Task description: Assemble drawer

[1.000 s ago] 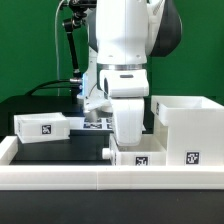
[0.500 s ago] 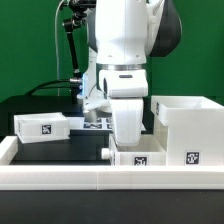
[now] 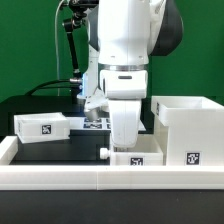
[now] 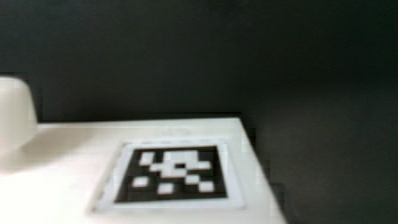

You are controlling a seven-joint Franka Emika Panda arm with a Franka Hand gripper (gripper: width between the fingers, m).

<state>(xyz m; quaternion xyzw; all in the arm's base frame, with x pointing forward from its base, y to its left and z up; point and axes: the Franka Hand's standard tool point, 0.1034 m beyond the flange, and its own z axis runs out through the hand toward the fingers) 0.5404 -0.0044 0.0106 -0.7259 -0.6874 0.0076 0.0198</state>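
The drawer's large white shell (image 3: pixel 185 128) stands at the exterior view's right with a tag on its front. A small tray box (image 3: pixel 135 158) with a white knob (image 3: pixel 105 153) lies at the front middle, just left of the shell. My gripper (image 3: pixel 127 143) reaches straight down onto this box. Its fingertips are hidden at the box wall, and the box stays still. The wrist view shows the box's white face (image 4: pixel 107 135) and its tag (image 4: pixel 175 170) very close, with no fingers in sight. A second tray box (image 3: pixel 42 126) lies at the left.
The low white rail (image 3: pixel 100 180) runs along the table's front edge. The marker board (image 3: pixel 96 123) lies flat behind my gripper. Black table (image 3: pixel 75 148) shows between the two tray boxes. A rounded white shape (image 4: pixel 11 112) sits at the wrist view's edge.
My gripper and the front tray box with its knob have stayed about where they were. The shell and the other tray box have not moved.
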